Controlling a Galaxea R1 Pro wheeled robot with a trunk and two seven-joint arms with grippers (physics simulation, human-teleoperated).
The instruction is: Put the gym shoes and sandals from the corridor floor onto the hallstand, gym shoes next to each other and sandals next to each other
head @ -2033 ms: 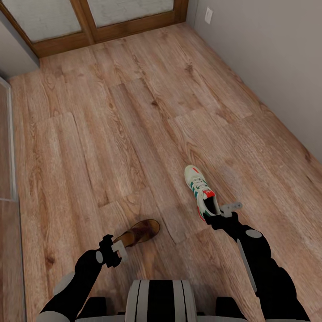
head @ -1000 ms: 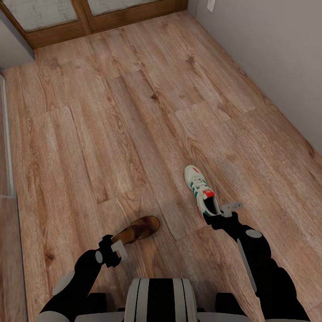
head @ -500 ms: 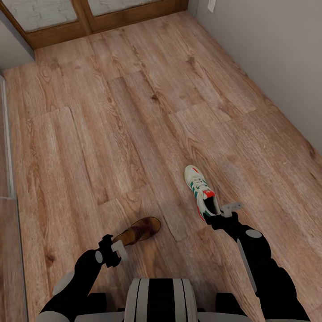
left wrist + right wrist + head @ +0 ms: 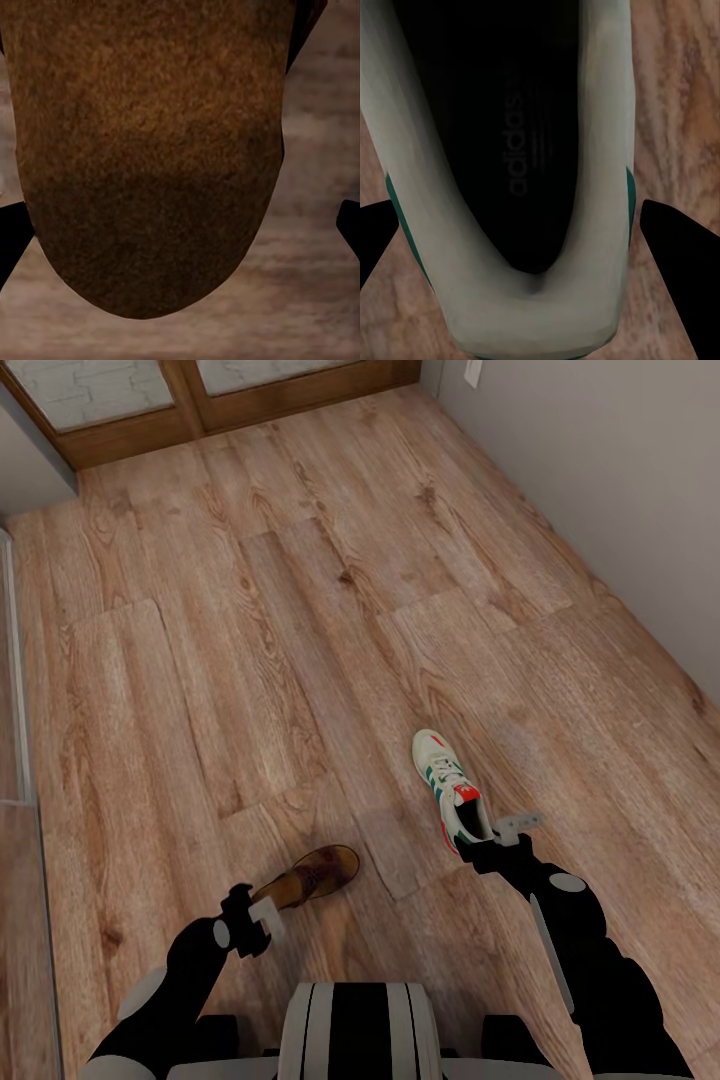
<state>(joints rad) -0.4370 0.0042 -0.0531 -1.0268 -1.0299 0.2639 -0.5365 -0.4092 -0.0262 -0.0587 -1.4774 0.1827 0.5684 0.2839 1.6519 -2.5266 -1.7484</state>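
Comparing against the frame two seconds back, the door, walls and floor have slid in the head view: the wooden door frame point(image 4: 200, 415) at 12 o'clock sits higher and the wall outlet point(image 4: 472, 372) is nearly cut off, which marks a camera shift and not a move of the things. Against the frame half a second back, nothing differs; both arms and both shoes stand in the same places.

The left claw point(image 4: 262, 916) sits at the heel end of a brown sandal point(image 4: 310, 877), which extends from it toward 2 o'clock, toe away from the robot, over the corridor floor point(image 4: 250, 660). In the left wrist view the sandal's mottled brown top point(image 4: 150, 150) lies between the two dark fingertips point(image 4: 11, 236), which stand apart on either side of it; contact cannot be told, nor whether the sandal is lifted or resting.

The right claw point(image 4: 505, 830) is at the heel of a gym shoe point(image 4: 450, 790), off-white with green stripes and red accents, its toe pointing toward 11 o'clock. In the right wrist view the shoe's heel opening point(image 4: 510, 150) sits between the fingertips point(image 4: 679, 247), which are spread to both sides with floor showing in the gaps.

The grey wall point(image 4: 600, 480) runs along the 3 o'clock side.
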